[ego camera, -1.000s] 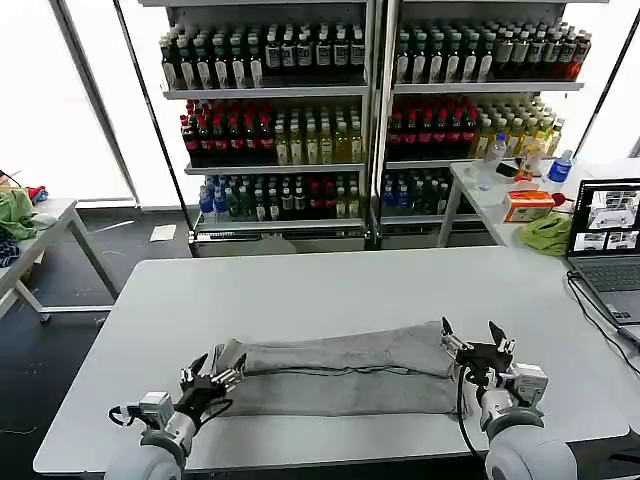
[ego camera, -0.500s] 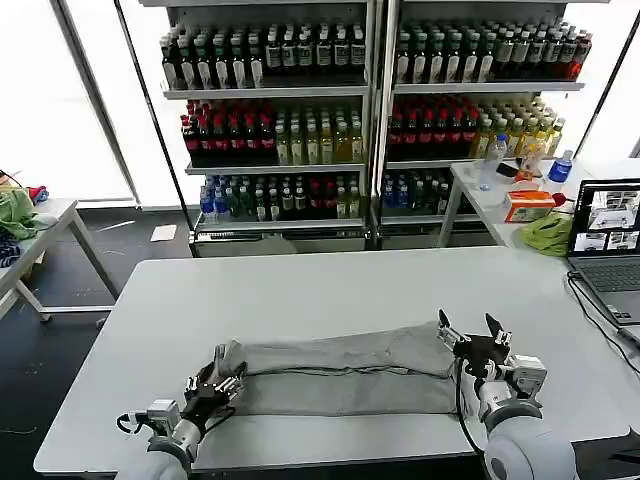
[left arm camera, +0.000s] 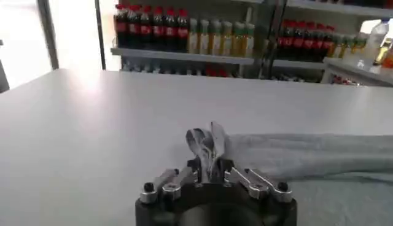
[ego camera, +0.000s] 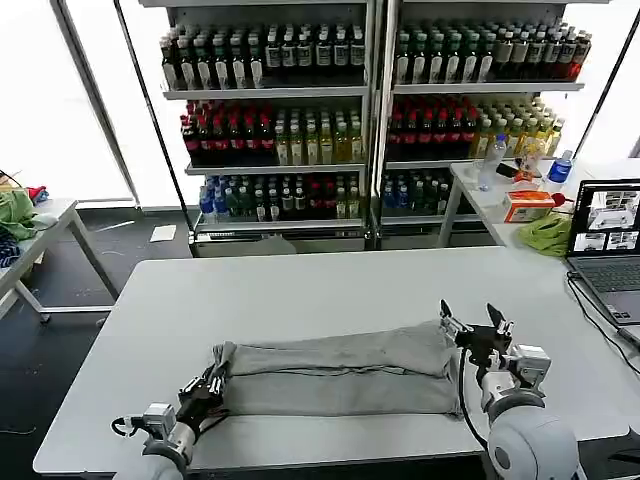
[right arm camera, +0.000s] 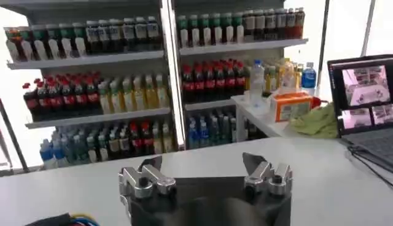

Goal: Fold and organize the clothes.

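Grey cotton garment (ego camera: 340,372), folded into a long band along the white table's (ego camera: 300,290) near edge. Left gripper (ego camera: 207,385) clamped on its end; right gripper (ego camera: 470,322), fingers apart, hovers at the opposite end.

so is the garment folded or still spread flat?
Folded: the grey garment lies as a long narrow band across the table, layers doubled over.

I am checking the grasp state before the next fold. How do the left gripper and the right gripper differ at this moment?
The left gripper is shut on the end of the folded grey garment; the right gripper is open and holds nothing. The left gripper sits low at the garment's left end, while the right gripper points forward, at its right end. Both are near the front edge of the white table.
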Available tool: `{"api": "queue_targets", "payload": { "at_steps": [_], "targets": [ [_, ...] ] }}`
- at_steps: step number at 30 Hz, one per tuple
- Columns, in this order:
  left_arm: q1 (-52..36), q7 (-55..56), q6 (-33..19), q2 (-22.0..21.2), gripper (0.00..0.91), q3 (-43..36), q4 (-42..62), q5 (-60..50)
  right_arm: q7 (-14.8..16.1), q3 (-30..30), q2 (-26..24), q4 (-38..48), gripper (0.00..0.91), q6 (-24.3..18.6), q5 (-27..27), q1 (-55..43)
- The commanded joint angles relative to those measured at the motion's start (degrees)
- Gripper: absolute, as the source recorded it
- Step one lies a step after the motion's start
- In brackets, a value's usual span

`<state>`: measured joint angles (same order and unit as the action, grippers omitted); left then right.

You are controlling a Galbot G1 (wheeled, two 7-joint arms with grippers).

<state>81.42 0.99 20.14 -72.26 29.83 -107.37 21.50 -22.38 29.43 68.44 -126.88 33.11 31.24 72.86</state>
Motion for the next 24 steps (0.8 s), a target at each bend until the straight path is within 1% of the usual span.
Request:
{"api": "queue_targets", "payload": {
  "at_steps": [1, 3, 5, 6, 8, 11, 16, 17, 20, 24],
  "targets": [
    [0.49, 0.00, -1.39, 4.69, 0.000, 7.45, -2.78, 0.13, -0.10, -0.11, -0.23, 0.66, 0.907, 0.00, 0.67, -1.47],
    [1.10, -0.55, -1.41, 7.66, 0.000, 11.25, -3.44, 1.13, -0.07, -0.48, -0.16, 0.92, 0.907, -0.01, 0.65, -1.71],
    [1.46, -1.10, -1.39, 11.99, 0.000, 16.10, -3.04, 2.60, -0.20, -0.85, -0.03, 1.45, 0.907, 0.00, 0.60, -2.19],
    [1.46, -1.16, -1.38, 13.03, 0.000, 17.75, -2.72, 3.38, -0.24, -0.91, -0.03, 1.63, 0.907, 0.00, 0.57, -2.33],
    [1.51, -1.32, -1.39, 17.56, 0.000, 22.78, -1.28, 5.89, -0.24, -1.30, -0.24, 2.40, 0.907, 0.00, 0.53, -2.82],
    [1.41, -1.69, -1.63, 22.21, 0.000, 27.79, 1.37, 7.75, -0.12, -2.01, -0.79, 3.69, 0.907, -0.02, 0.38, -3.41],
    [-0.59, -2.84, -2.08, 28.64, 0.000, 31.42, 7.96, 7.08, -0.14, -2.99, -1.46, 5.18, 0.907, -0.02, 0.44, -3.82],
    [-1.33, -3.30, -2.28, 30.67, 0.000, 32.13, 9.58, 6.55, -0.18, -3.10, -1.58, 5.31, 0.907, -0.02, 0.46, -3.81],
    [-2.94, -4.02, -2.39, 33.15, 0.000, 33.04, 12.36, 6.35, -0.31, -2.97, -1.62, 5.39, 0.907, 0.00, 0.48, -3.76],
    [-4.06, -4.48, -2.28, 33.23, 0.000, 31.11, 12.62, 5.54, -0.44, -2.60, -1.52, 5.33, 0.907, -0.01, 0.43, -3.14]
  ]
}}
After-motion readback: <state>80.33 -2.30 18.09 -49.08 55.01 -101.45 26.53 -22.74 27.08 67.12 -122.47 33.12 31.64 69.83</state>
